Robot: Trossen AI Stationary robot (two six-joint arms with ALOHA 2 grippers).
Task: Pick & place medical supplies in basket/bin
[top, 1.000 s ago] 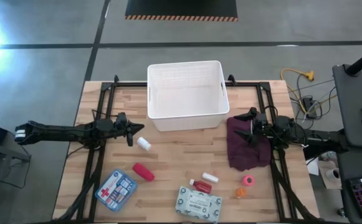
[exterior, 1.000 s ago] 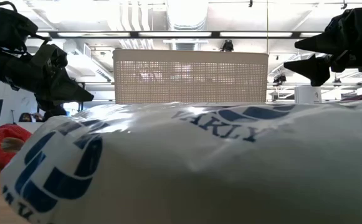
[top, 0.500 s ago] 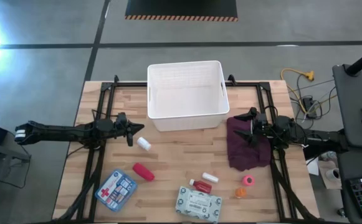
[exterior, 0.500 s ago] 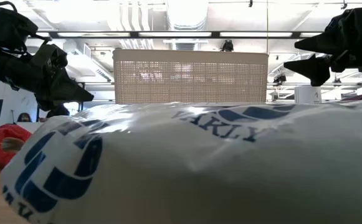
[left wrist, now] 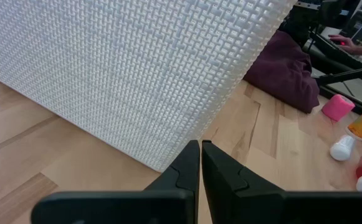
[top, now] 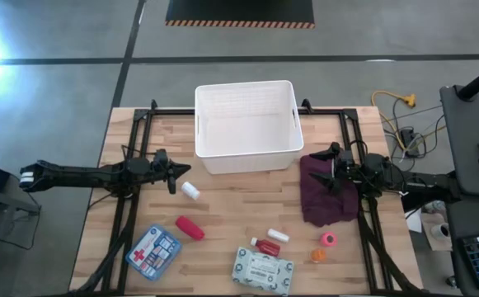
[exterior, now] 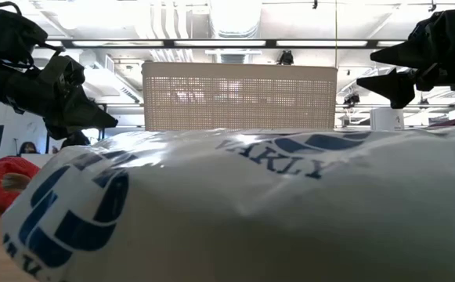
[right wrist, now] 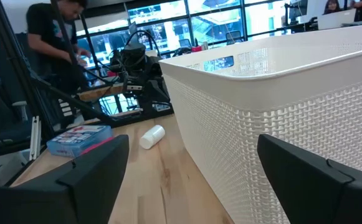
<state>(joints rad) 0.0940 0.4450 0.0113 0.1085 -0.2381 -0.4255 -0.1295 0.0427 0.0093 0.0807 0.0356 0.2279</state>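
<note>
The white lattice bin (top: 246,125) stands at the table's far middle. My left gripper (top: 176,175) is shut and empty, left of the bin's near left corner; its tips (left wrist: 200,144) point at the bin wall (left wrist: 137,62). My right gripper (top: 328,169) is open and empty above the maroon cloth (top: 330,191), right of the bin. The white bottle (top: 190,190), red cylinder (top: 190,228), blue-white pouch (top: 153,252), pale green wipes pack (top: 262,270), red-white tube (top: 270,242), pink roll (top: 328,239) and orange piece (top: 318,255) lie on the near half of the table.
The wipes pack (exterior: 250,204) fills the low view's foreground, with the bin (exterior: 239,95) behind it. Black arm frames run along both table sides. A person (right wrist: 59,37) stands beyond the table in the right wrist view. Bare wood lies between the bin and the supplies.
</note>
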